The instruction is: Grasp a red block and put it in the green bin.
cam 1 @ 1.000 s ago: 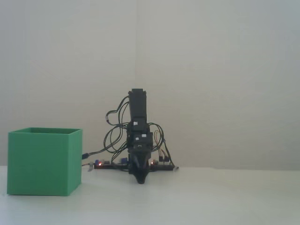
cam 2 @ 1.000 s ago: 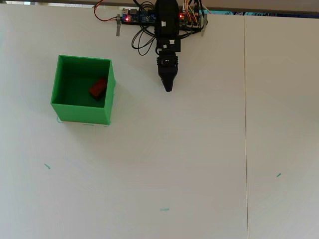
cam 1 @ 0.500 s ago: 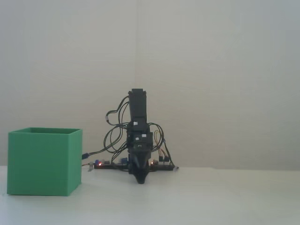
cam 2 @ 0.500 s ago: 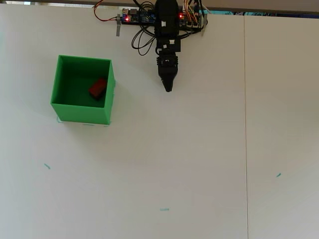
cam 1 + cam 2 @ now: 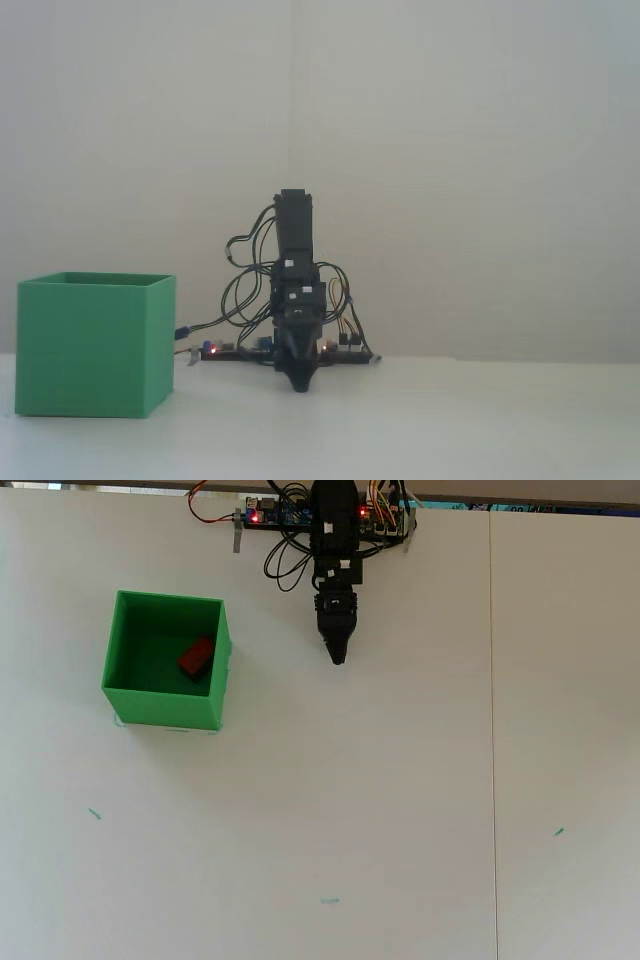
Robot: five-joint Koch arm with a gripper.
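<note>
From my remote station, overhead view: the red block (image 5: 197,657) lies inside the green bin (image 5: 121,684), on its floor, toward the wall nearest the arm side and slightly skewed to the bin's walls. In the fixed view the block is hidden behind the bin's front wall; only the green bin (image 5: 95,345) itself shows, upright, open top level.

The bin stands on the desk (image 5: 400,810) toward its left edge in the overhead view, in the far half, well apart from the arm.

The arm (image 5: 335,540) is folded up at the middle of the far edge, over its base board (image 5: 275,513) with red lights lit and loose wires (image 5: 245,285) looping beside it. The gripper (image 5: 337,654) points along the desk away from the far edge, its tip low and close to the surface; in the fixed view the gripper (image 5: 299,383) faces the camera head-on. The jaws taper to a single dark point with nothing between them, so I read them as together, though both views are small and dark there.

A seam (image 5: 492,730) runs across the desk toward the right edge, and small green marks (image 5: 329,901) dot the near half.
</note>
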